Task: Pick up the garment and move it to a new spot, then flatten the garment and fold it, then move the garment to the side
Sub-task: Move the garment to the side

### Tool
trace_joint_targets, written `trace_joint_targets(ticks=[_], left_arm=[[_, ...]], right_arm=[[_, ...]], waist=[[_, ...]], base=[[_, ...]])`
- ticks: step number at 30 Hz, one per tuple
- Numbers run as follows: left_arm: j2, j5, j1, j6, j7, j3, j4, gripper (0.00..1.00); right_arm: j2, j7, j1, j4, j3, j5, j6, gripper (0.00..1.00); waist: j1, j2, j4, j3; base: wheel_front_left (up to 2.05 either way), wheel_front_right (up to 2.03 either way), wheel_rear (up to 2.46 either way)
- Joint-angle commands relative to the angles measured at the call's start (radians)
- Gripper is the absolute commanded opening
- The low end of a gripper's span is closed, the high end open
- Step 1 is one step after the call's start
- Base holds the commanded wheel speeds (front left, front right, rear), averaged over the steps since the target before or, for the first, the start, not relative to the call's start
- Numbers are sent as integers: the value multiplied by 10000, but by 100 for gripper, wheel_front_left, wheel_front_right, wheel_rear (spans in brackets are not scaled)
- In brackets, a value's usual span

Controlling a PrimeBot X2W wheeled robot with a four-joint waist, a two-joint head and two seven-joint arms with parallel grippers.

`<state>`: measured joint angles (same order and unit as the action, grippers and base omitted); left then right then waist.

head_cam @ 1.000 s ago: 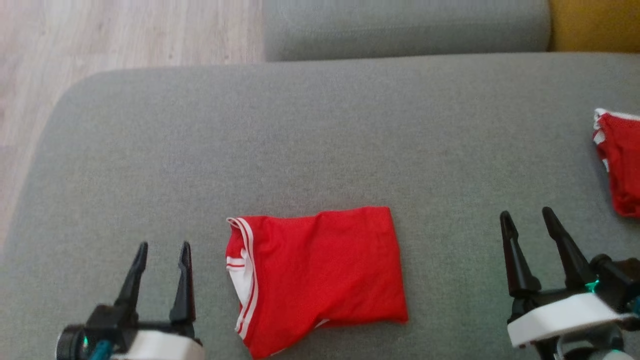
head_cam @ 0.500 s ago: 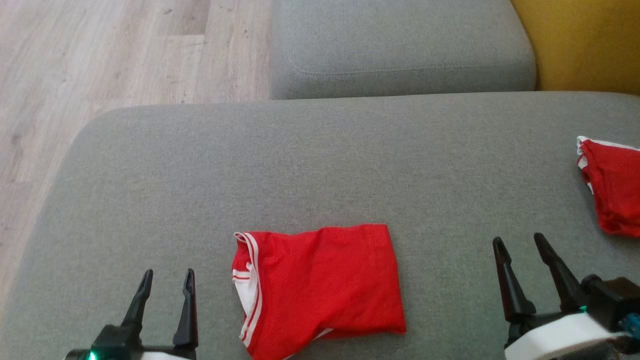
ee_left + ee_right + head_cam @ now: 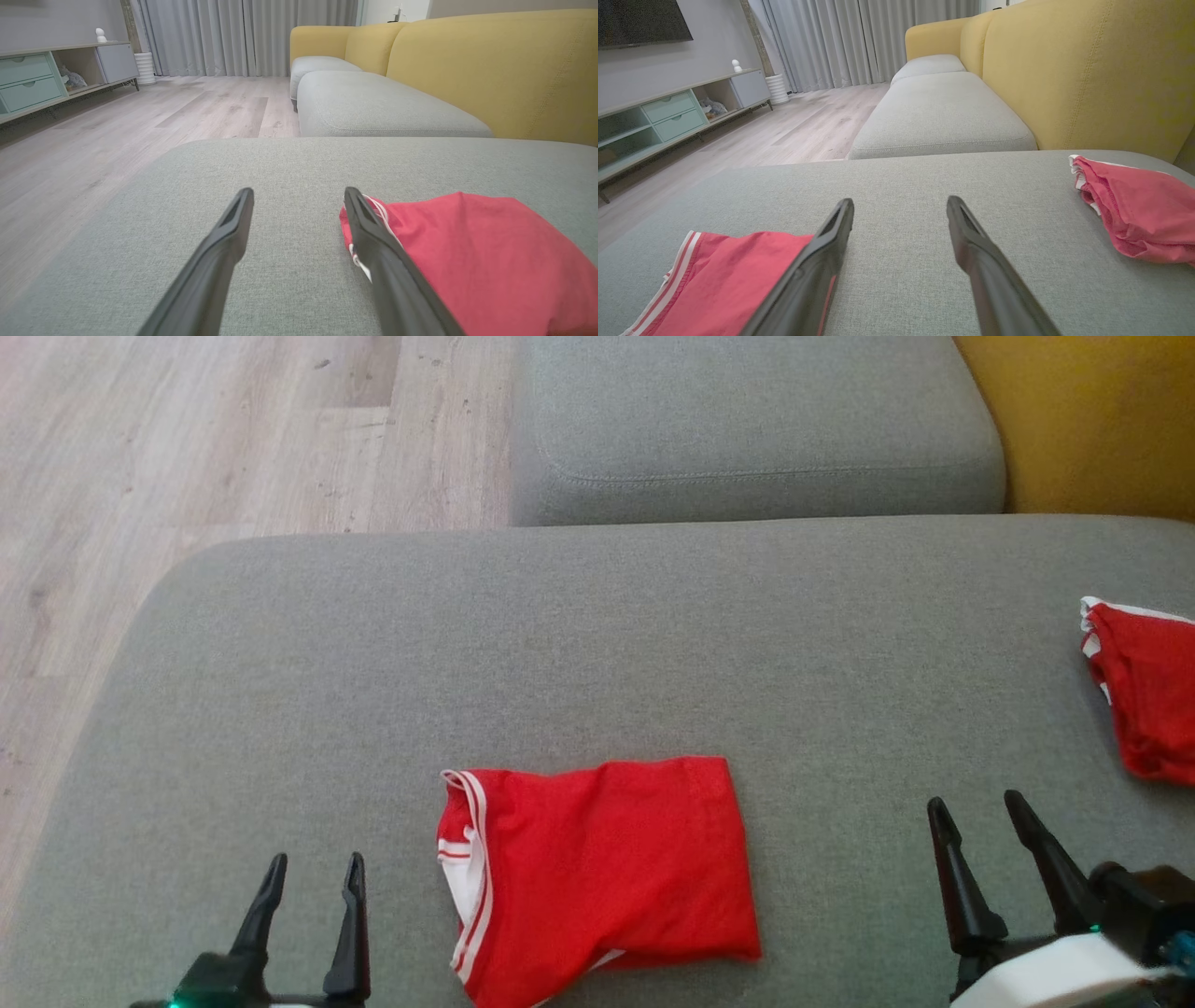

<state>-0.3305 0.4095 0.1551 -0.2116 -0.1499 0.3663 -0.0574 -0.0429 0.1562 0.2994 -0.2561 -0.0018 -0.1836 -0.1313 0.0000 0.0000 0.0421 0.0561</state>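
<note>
A folded red garment (image 3: 597, 873) with white stripes along its left edge lies flat near the front of the grey sofa cushion (image 3: 597, 653). It also shows as red cloth (image 3: 486, 261) in the left wrist view and at the lower left (image 3: 733, 275) of the right wrist view. My left gripper (image 3: 313, 873) stands open to the left of it, apart from it, with nothing between its fingers. My right gripper (image 3: 976, 817) is open too, well off to the garment's right and empty.
A second red garment (image 3: 1144, 686) lies folded at the cushion's right edge, also seen as red cloth (image 3: 1134, 210) in the right wrist view. Another grey cushion (image 3: 756, 429) sits behind, a yellow backrest (image 3: 1092, 420) at the right, wooden floor (image 3: 187, 448) to the left.
The head camera has tilted, so the whole picture has slid down and more of the rear cushion shows. The garment lies as before. Both grippers sit lower in the frame and stay open.
</note>
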Motion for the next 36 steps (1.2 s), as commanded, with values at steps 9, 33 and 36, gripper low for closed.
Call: trace_joint_targets(ticks=[9,33,36], left_arm=[[-221,92,-662,-22,-157,-346,174,100],[53,-17,-2265,281,-639,-160,264,100],[197,-100,-2588,407,-859,-133,217,100]], right_arm=[[-75,-27,-374,-302,176,-167,6,100],[-74,755,-2064,2823,1451,-1034,6,100],[-74,891,-2547,3762,1735,-1336,6,100]], waist=[[0,0,-23,-42],[0,0,1265,-1558],[0,0,1531,-1751]], base=[[0,0,0],[0,0,0],[0,0,0]])
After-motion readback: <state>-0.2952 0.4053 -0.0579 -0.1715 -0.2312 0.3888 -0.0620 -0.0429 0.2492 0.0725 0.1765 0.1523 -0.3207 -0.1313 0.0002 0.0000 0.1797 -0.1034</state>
